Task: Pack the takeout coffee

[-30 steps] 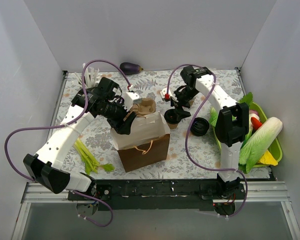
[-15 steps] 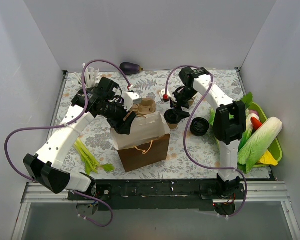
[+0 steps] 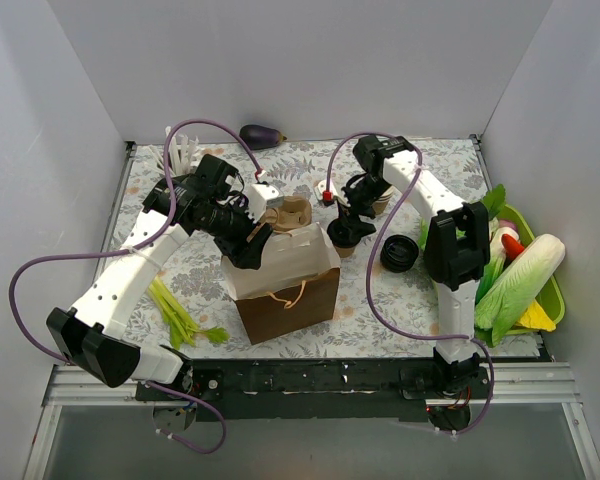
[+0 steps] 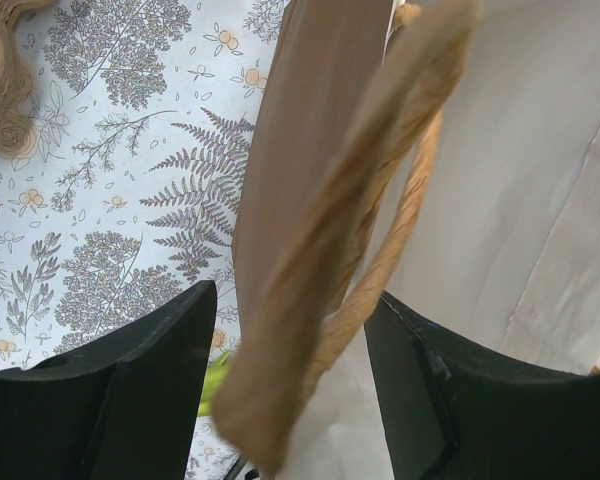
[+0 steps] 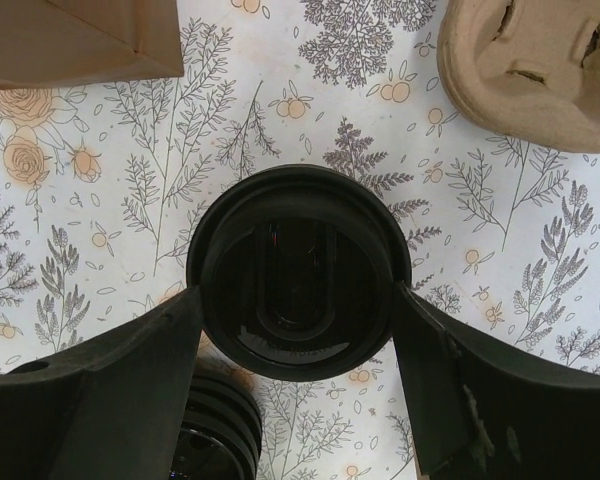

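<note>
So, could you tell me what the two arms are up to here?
They are packing a takeout coffee into the brown paper bag. The left gripper is open over the bag's rim and twisted handle, not gripping them. The right gripper is down over the lidded cup, which stands on the floral cloth to the right of the bag, with a finger on either side of the black lid, not yet clearly clamped. The cup has not been lifted.

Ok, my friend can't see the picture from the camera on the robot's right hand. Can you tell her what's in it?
Looking straight down, the right gripper has a black finger on each side of the takeout coffee, seen as its round black lid. The cup stands on a flowery tablecloth, with a stack of black lids beside it, a brown bag corner top left and a cardboard cup tray top right.
</note>
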